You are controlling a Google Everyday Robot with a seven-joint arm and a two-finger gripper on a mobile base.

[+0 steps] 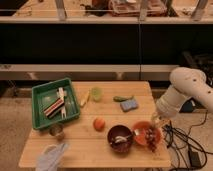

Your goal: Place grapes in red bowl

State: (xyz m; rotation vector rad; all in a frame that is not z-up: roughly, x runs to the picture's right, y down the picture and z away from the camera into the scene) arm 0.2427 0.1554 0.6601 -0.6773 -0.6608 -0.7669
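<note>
green tray (42, 95): far left of the red bowl, some tools inside.
orange (99, 123): left of the red bowl, beyond the dark bowl (120, 138).
red bowl (144, 129): near the front right corner of the table (95, 152).
grapes (151, 137): over the red bowl's right side, hanging low at its rim.
gripper (154, 121): just above the red bowl's right edge; how far the fingers are open, i cannot tell.
handling: i think light, soft and easy to crush; better to hold at the stem or the top.

Gripper (154, 124) hangs over the red bowl (142, 129), still holding the grapes (150, 134). Maroon bowl (120, 138) crowds its 9 o'clock; table (100, 152) bare toward 7.
</note>
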